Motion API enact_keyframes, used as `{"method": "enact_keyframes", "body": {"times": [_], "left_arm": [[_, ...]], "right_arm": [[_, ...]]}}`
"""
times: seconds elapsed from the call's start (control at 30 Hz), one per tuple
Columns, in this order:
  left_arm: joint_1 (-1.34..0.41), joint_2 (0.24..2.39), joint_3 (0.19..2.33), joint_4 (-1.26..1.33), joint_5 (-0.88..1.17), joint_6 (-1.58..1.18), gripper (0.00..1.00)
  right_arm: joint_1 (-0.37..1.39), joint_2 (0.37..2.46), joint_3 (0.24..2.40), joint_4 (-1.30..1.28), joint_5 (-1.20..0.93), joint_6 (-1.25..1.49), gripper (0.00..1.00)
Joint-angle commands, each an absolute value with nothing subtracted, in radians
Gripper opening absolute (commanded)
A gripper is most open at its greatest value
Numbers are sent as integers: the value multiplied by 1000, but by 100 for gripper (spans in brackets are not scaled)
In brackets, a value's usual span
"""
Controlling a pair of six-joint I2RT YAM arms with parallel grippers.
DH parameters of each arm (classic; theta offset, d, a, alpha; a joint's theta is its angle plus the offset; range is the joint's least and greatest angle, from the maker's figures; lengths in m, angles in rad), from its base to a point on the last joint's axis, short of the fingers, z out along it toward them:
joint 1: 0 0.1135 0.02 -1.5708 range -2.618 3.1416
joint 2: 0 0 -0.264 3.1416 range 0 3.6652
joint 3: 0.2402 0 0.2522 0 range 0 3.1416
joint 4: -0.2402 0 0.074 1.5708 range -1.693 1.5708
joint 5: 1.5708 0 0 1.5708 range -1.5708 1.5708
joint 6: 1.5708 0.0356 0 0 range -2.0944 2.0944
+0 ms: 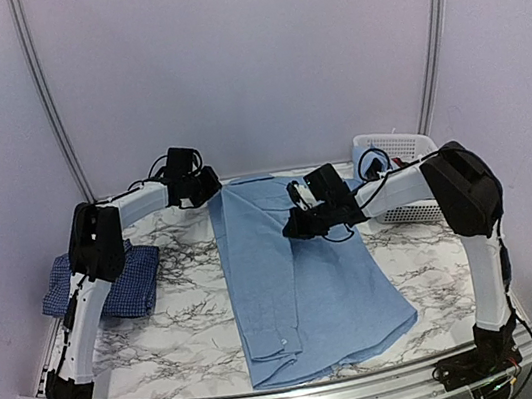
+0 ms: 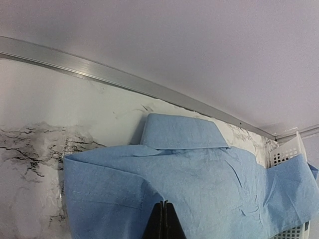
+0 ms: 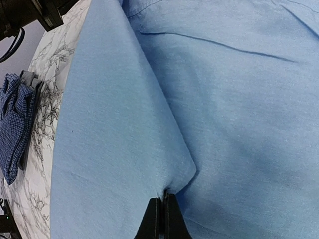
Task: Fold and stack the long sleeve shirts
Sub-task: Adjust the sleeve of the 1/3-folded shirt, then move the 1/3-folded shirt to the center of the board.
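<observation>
The light blue shirt [image 1: 300, 285] lies lengthwise on the marble table, its left side folded over the middle, its collar [image 2: 182, 132] at the far edge. My left gripper [image 1: 212, 190] is shut on a pinch of the shirt's cloth at the far left shoulder [image 2: 164, 203]. My right gripper [image 1: 295, 225] is shut on a fold of the light blue shirt near its upper middle [image 3: 165, 195]. The dark blue checked shirt [image 1: 104, 278] lies folded at the table's left edge and also shows in the right wrist view [image 3: 15, 124].
A white slotted plastic basket [image 1: 399, 173] stands at the far right; part of the shirt drapes against it [image 2: 294, 199]. A metal rail [image 2: 124, 82] runs along the back wall. Bare marble [image 1: 178, 315] lies between the two shirts.
</observation>
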State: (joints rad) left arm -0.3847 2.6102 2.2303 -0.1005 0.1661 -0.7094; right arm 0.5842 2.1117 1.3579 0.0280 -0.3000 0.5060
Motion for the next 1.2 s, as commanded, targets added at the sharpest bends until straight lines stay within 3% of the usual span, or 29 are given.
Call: {"method": "enact_keyframes", "body": {"times": [0.0, 0.1, 0.2, 0.33, 0.43, 0.57, 0.83, 1.17], "left_arm": [[-364, 2648, 2264, -21, 188, -775, 0], [-361, 2661, 2266, -18, 205, -787, 0], [-361, 2661, 2249, -25, 215, -786, 25], [-360, 2591, 2185, -28, 189, -751, 51], [-355, 2519, 2116, -38, 161, -728, 64], [-355, 2404, 1975, -38, 146, -728, 64], [-368, 2174, 1628, -26, 222, -763, 51], [-434, 2046, 1373, -19, 270, -748, 46]], "right_arm": [[577, 2086, 1340, 14, -261, 501, 0], [577, 2093, 1343, 11, -262, 495, 0], [577, 2092, 1355, 5, -252, 492, 6], [577, 2061, 1370, -57, -193, 459, 40], [581, 2015, 1378, -102, -106, 424, 51], [604, 1968, 1402, -128, -47, 387, 48], [668, 2052, 1470, -85, -159, 344, 33], [645, 2216, 1540, -76, -171, 340, 32]]}}
